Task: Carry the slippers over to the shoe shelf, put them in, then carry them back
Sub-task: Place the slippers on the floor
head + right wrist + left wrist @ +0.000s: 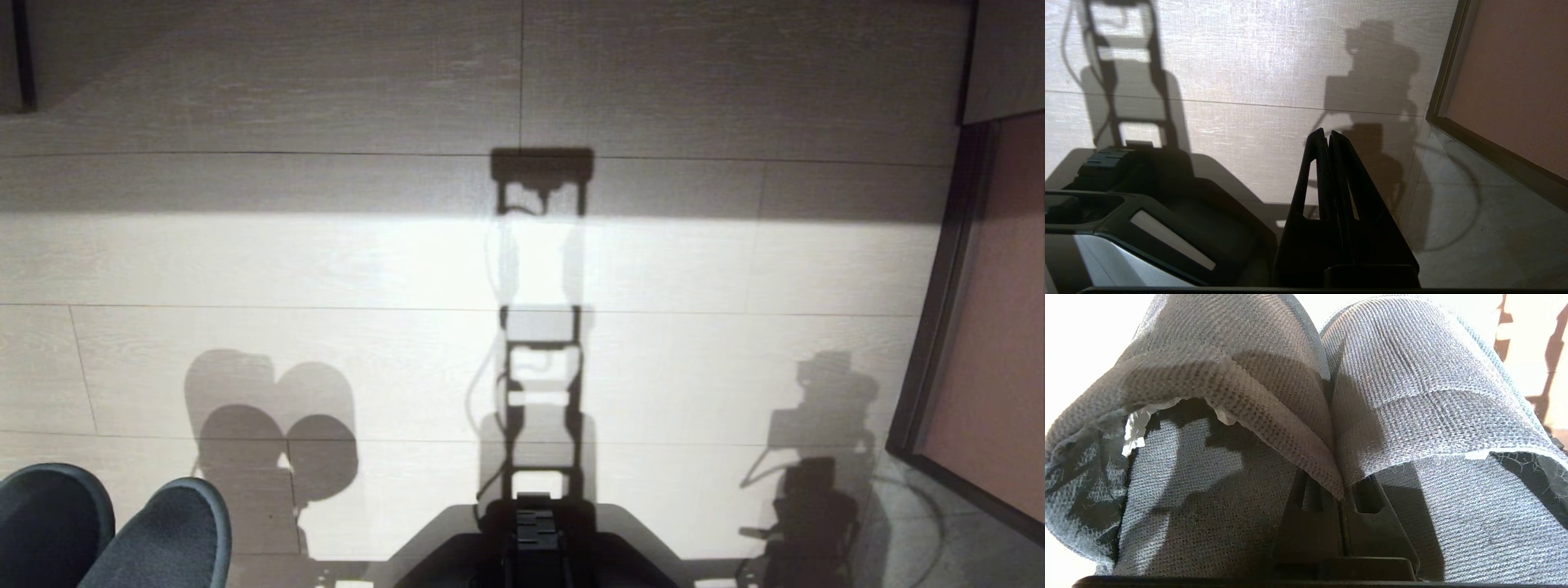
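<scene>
Left gripper (1340, 498): black fingers pressed together, pinching the inner edges of both slippers, one on each side of the fingers. Not visible in the head view, only the slipper toes at the near left corner.

Right gripper (1327, 136): black fingers closed flat against each other, holding nothing, hanging over the floor near the right side, just beside the robot's black base (1167, 212).

Around: pale wood-grain plank floor (326, 261), brightly lit in a wide band, darker at the far side. Sharp shadows of the robot's torso and both arms across the planks. At the right, a dark-framed panel with a dull pinkish surface (996, 327), and grey stone-like flooring (1474, 228) beneath it. Nothing standing between the grippers and the open floor ahead. No shoe shelf recognizable in any view.

Pair of flat, soft, dark charcoal fabric slippers (1229, 416): held up off the floor at the near left, rounded toes pointing away from the robot. Coarse knitted weave on the uppers, a little white lining showing at one opening, uppers sagging and folded toward the middle where gripped.
</scene>
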